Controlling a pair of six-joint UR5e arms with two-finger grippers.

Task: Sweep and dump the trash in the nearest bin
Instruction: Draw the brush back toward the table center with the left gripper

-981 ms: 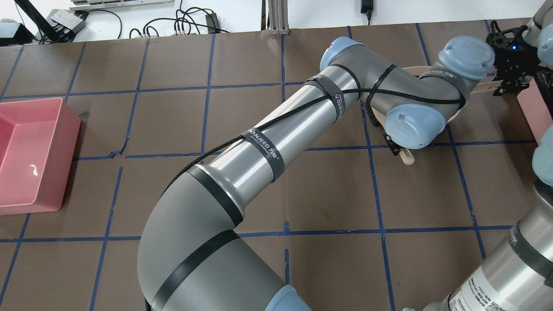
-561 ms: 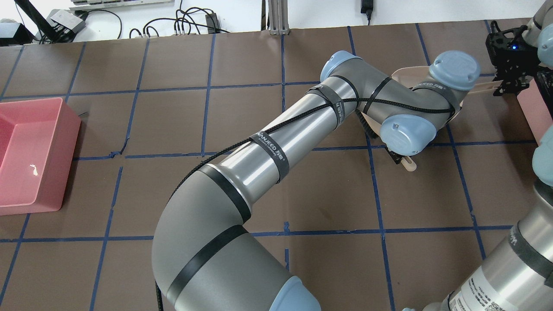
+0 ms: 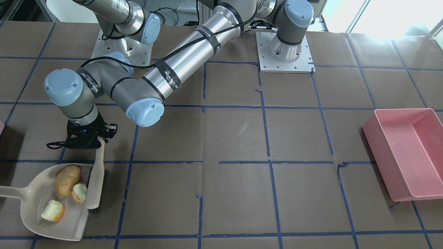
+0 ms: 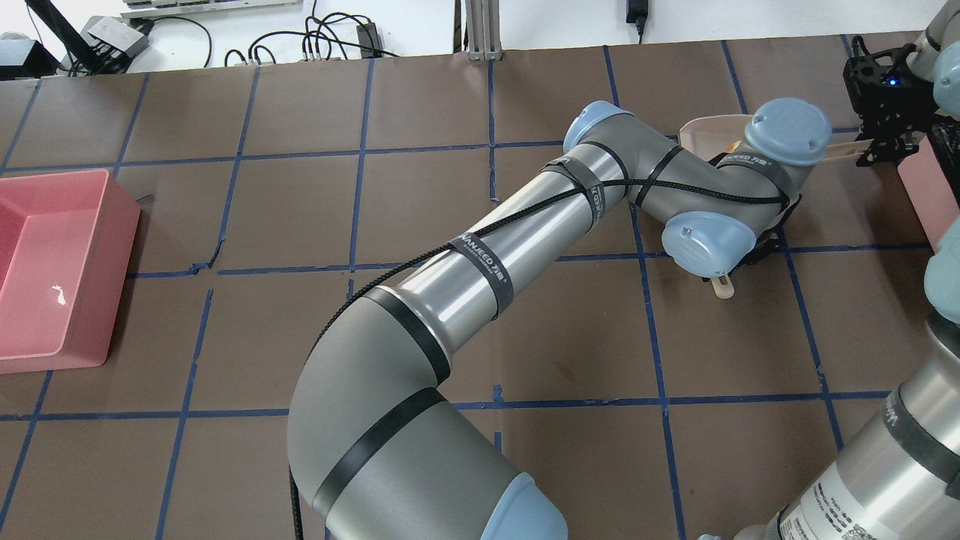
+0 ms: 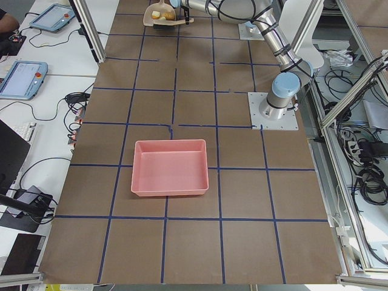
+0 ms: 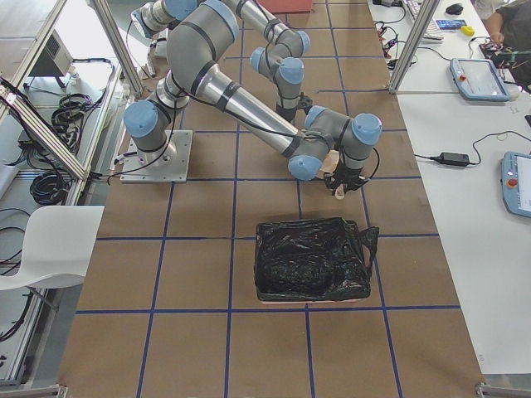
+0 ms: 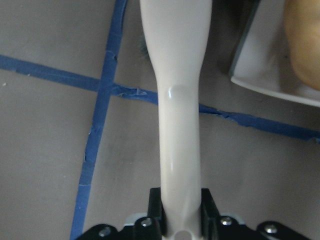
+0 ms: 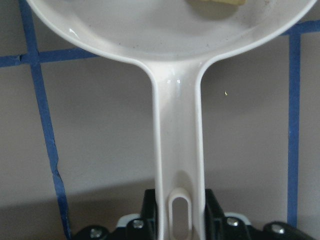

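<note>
Left arm (image 4: pixel 480 247), overhead view: elbow is swinging rightward vs 1 s ago, and wrist is drawing back toward lower left, uncovering more dustpan (image 3: pixel 31 218) rim.
Left hand (image 7: pixel 181 210): clamping brush (image 3: pixel 97 180) handle.
Right hand (image 8: pixel 179 212): clamping dustpan handle.
Trash: potato-like lump (image 3: pixel 67 179), upper core pc (image 3: pixel 79 192), lower core pc (image 3: pixel 53 211); all lying in pan, lower left of front view.
Progress, est.: sweep is still going on; lift + dump into bin (image 4: pixel 926 187) are remaining.
Bin is showing only as pale pink sliver at right edge, overhead.
Arm is hiding trash overhead; right hand is falling outside front view.
Pink tub (image 3: pixel 405 152): sitting well apart, right side.
</note>
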